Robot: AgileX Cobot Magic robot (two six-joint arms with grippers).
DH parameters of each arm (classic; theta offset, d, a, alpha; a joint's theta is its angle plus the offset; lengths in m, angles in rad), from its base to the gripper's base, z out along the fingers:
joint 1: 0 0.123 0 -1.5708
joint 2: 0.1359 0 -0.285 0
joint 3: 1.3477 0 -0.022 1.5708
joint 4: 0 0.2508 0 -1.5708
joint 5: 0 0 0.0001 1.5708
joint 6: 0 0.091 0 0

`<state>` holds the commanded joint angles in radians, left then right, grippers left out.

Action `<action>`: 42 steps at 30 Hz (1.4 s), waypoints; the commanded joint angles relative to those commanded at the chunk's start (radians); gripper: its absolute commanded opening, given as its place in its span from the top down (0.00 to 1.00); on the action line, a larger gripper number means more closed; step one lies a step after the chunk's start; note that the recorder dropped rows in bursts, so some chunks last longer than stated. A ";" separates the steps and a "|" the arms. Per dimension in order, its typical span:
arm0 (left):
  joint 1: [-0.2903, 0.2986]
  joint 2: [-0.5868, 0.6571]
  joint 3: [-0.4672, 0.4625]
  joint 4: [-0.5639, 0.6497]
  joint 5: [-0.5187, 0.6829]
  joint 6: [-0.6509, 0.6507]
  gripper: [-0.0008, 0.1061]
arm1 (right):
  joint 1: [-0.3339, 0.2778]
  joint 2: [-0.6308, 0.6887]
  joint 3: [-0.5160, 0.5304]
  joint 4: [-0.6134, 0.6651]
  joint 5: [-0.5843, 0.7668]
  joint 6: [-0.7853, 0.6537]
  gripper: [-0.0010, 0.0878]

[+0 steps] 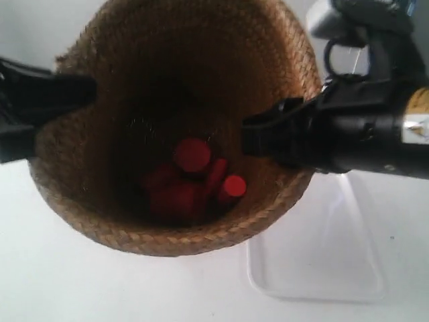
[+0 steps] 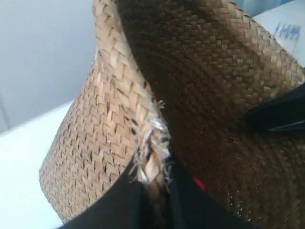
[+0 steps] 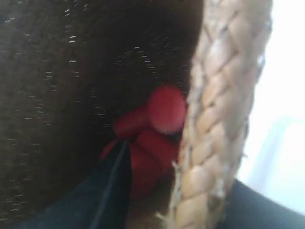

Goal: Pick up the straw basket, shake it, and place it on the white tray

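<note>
Exterior view: straw basket (image 1: 174,134) aloft, beside the white tray (image 1: 315,268). Both left gripper (image 2: 152,191) and right gripper (image 3: 190,200) clamp its rim. Shake stage, judged; placement requires centring over tray.

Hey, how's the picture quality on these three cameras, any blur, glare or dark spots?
Exterior view: soft, the straw basket deep in shadow around the red cylinders, the white tray nearly washed into the bright table. Left wrist view: sharpest, weave crisp. Right wrist view: blurred, the braided rim out of focus, background blown out white.
</note>
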<state>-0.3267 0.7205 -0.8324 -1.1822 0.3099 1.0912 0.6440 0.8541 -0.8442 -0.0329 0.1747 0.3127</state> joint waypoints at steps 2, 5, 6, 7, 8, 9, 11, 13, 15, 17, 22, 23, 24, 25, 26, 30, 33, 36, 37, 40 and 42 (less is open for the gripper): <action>0.000 0.065 0.071 -0.022 -0.138 0.000 0.99 | -0.013 0.073 0.059 -0.151 -0.085 -0.001 0.99; 0.004 0.164 0.086 0.010 -0.089 0.007 0.99 | -0.069 0.202 0.036 -0.136 0.010 0.042 0.99; 0.004 0.110 0.032 0.024 0.055 0.000 0.99 | -0.043 0.143 -0.011 -0.058 0.095 0.051 0.99; 0.004 0.077 0.000 0.024 0.112 -0.005 0.99 | -0.023 0.099 -0.029 -0.020 0.112 0.051 0.99; 0.004 0.020 -0.038 0.042 0.142 -0.023 0.99 | 0.006 0.003 -0.033 -0.005 0.090 0.051 0.99; 0.004 0.006 -0.039 0.042 0.116 -0.030 0.99 | 0.012 -0.030 -0.024 -0.021 0.062 0.046 0.99; 0.004 0.077 0.062 0.028 -0.114 -0.033 0.99 | -0.027 0.051 0.088 -0.171 -0.079 0.049 0.99; 0.006 0.165 0.083 0.032 -0.114 -0.115 0.99 | -0.089 0.187 0.070 -0.112 0.044 0.100 0.99; 0.006 0.095 0.005 0.050 0.069 -0.154 0.99 | -0.060 0.136 -0.015 0.060 0.230 0.023 0.99; 0.006 0.035 -0.030 0.048 0.102 -0.149 0.99 | -0.007 0.041 -0.016 0.114 0.156 -0.075 0.99; 0.006 0.141 0.069 0.136 -0.027 -0.160 0.99 | -0.040 0.170 0.052 0.085 -0.069 -0.073 0.99; 0.006 0.139 0.058 0.162 0.014 -0.192 0.99 | -0.039 0.173 0.029 0.098 -0.014 -0.061 0.99; 0.006 0.117 0.037 0.183 0.071 -0.240 0.99 | -0.029 0.156 -0.002 0.118 0.056 -0.054 0.99; 0.006 0.087 0.011 0.205 0.126 -0.271 0.99 | -0.012 0.124 -0.035 0.126 0.121 -0.064 0.99; 0.006 0.062 -0.008 0.223 0.156 -0.289 0.99 | 0.006 0.096 -0.055 0.130 0.151 -0.076 0.99; 0.006 -0.016 -0.023 0.224 0.113 -0.305 0.99 | 0.048 -0.020 -0.055 0.060 0.123 -0.115 0.99; 0.006 0.055 0.071 0.227 -0.028 -0.303 0.99 | 0.007 0.072 0.057 -0.076 0.005 -0.047 0.99; 0.016 0.106 0.064 0.224 0.033 -0.379 0.99 | -0.014 0.141 0.055 -0.028 0.071 0.005 0.99; 0.016 0.090 0.031 0.231 0.093 -0.380 0.99 | -0.002 0.119 0.031 0.022 0.112 0.003 0.99; 0.016 0.010 -0.056 0.273 0.172 -0.354 0.99 | 0.048 -0.006 -0.013 0.041 0.114 -0.007 0.99; 0.016 -0.020 -0.074 0.292 0.136 -0.354 0.99 | 0.055 -0.062 -0.013 0.004 0.082 -0.021 0.99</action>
<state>-0.3110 0.7010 -0.9064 -0.8898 0.4458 0.7368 0.6994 0.7917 -0.8576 -0.0291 0.2571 0.2917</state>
